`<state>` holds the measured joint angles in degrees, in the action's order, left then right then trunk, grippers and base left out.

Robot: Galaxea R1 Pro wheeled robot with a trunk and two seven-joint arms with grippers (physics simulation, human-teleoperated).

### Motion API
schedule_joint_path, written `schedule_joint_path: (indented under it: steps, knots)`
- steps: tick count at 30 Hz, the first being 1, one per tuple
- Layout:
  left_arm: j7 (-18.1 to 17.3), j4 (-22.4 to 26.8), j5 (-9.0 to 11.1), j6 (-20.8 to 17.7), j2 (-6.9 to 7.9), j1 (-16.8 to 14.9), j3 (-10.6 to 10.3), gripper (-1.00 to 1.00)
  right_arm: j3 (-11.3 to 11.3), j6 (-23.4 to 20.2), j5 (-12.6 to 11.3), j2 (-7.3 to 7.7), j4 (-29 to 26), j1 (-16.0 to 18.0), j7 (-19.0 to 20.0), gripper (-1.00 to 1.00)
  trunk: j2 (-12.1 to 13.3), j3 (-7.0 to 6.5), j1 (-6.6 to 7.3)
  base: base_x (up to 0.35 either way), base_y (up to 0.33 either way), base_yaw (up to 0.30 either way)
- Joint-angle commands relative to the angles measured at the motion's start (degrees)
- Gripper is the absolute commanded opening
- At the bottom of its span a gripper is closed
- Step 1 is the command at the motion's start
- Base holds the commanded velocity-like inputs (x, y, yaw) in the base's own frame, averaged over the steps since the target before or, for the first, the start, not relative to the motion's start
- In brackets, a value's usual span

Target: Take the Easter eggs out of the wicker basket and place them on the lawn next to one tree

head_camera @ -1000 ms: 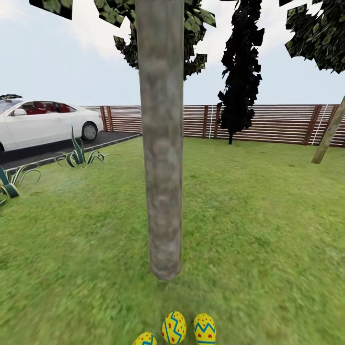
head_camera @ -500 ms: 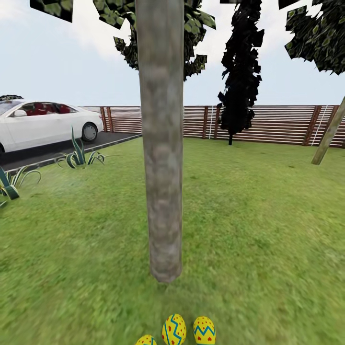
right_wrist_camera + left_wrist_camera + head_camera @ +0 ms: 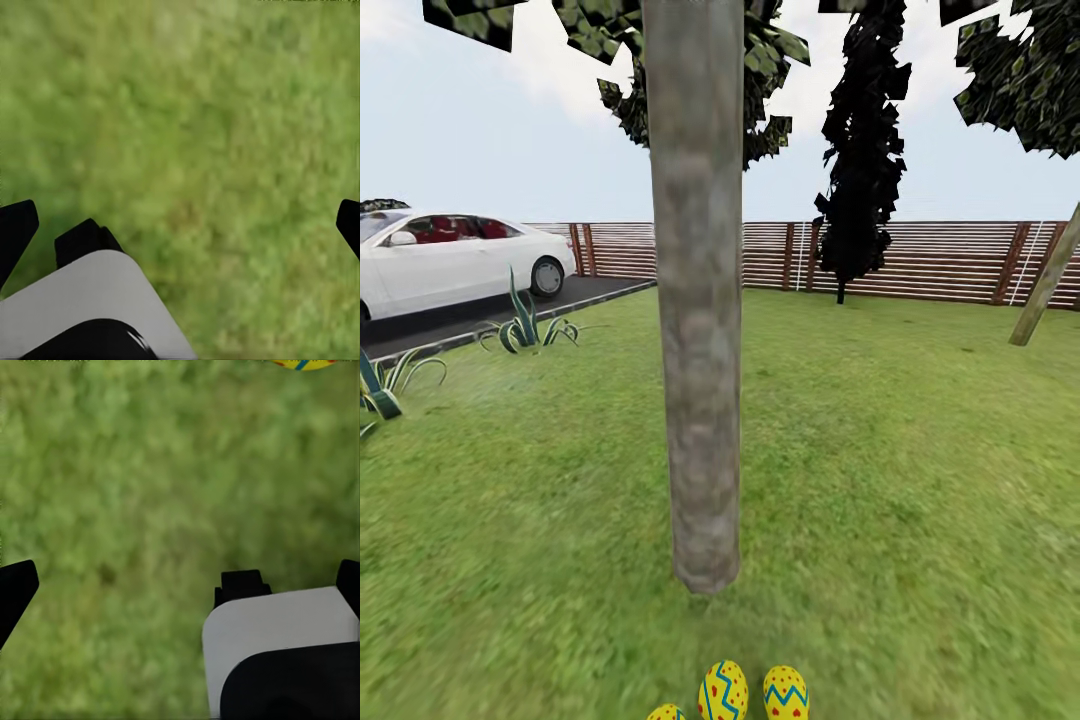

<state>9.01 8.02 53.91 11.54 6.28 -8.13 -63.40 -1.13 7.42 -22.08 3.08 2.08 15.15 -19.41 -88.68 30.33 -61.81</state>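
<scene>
Evidently the three Easter eggs (image 3: 724,690) lay on the lawn (image 3: 900,480) just in front of the tree (image 3: 698,330), close to the foot of its trunk on the robot's side, side by side, the leftmost cut by the picture's edge. No basket was to be seen near the trunk. Well beyond the tree ran the wooden fence (image 3: 920,258), and a white car (image 3: 450,262) stood off to the trunk's left.

The left claw (image 3: 180,581) hung wide open over bare grass, holding nothing; an egg's edge showed past it. The right claw (image 3: 184,217) was likewise spread wide and empty above the grass.

The eggs looked small, light, hard-shelled and smooth, so probably slippery and apt to roll. A hold across the widest part of the belly, fingers on opposite sides, would likely be safest, should any need moving.
</scene>
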Motion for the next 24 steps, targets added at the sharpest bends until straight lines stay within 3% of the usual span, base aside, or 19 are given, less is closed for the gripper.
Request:
schedule_joint_path:
  steps: [1,24]
  knots:
    - [0.4,0.2,0.3,0.1,0.05,0.0,-0.5,1.0,-0.1,0.5,-0.3,0.0,0.2,0.1,0.1,1.0,0.4,-0.13,0.23,0.0,0.0,0.0]
    - [0.4,0.1,0.4,0.0,-0.11,0.1,-0.5,1.0,-0.1,0.5,-0.2,0.0,0.2,0.1,0.1,1.0,9.6,-4.26,5.28,0.0,0.0,0.0]
